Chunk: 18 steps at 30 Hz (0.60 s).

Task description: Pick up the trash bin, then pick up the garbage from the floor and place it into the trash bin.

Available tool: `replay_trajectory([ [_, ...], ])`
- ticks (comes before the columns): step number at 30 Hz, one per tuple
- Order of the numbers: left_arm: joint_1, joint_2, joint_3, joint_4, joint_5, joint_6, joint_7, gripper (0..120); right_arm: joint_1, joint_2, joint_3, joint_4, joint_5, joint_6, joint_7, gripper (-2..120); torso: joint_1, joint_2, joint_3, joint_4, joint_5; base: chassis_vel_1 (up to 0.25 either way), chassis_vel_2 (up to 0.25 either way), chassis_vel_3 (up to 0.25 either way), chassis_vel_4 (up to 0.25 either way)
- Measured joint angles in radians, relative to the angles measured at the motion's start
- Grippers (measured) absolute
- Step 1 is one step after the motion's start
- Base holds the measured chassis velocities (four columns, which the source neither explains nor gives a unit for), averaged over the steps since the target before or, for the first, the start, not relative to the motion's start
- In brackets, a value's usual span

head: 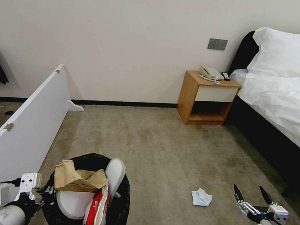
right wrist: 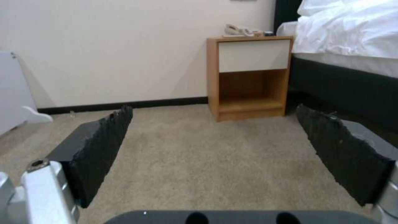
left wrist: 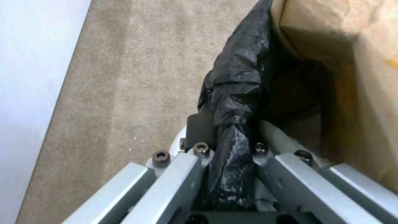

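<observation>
Item: trash bin, near left, black liner; left gripper has its jaws closed on the bagged rim.
Contents: brown paper scrap, white slipper, red-white packet; nearly full.
Item: pale blue mask, on the carpet, near centre, just left of the right gripper, whose jaws are spread wide and empty. Judged light, limp, thin; best pinched at a raised fold.

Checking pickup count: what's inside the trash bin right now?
In the trash bin, gripped at the rim by the left gripper: two white slippers, a brown paper scrap and a red-white packet. Anything beneath them is covered.
</observation>
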State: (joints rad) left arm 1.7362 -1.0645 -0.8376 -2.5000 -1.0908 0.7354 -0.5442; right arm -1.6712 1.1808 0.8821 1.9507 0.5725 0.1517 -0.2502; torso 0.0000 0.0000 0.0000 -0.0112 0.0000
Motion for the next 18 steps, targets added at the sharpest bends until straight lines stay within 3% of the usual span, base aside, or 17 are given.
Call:
replay_trajectory([
  [18,0.0,-0.005,0.003,0.0,0.001,0.0,0.003,1,0.008,-0.002,-0.001,-0.012,0.024,-0.003,-0.015,100,0.0,0.0,0.0,-0.0001,0.0,0.0,0.0,0.0,0.0],
])
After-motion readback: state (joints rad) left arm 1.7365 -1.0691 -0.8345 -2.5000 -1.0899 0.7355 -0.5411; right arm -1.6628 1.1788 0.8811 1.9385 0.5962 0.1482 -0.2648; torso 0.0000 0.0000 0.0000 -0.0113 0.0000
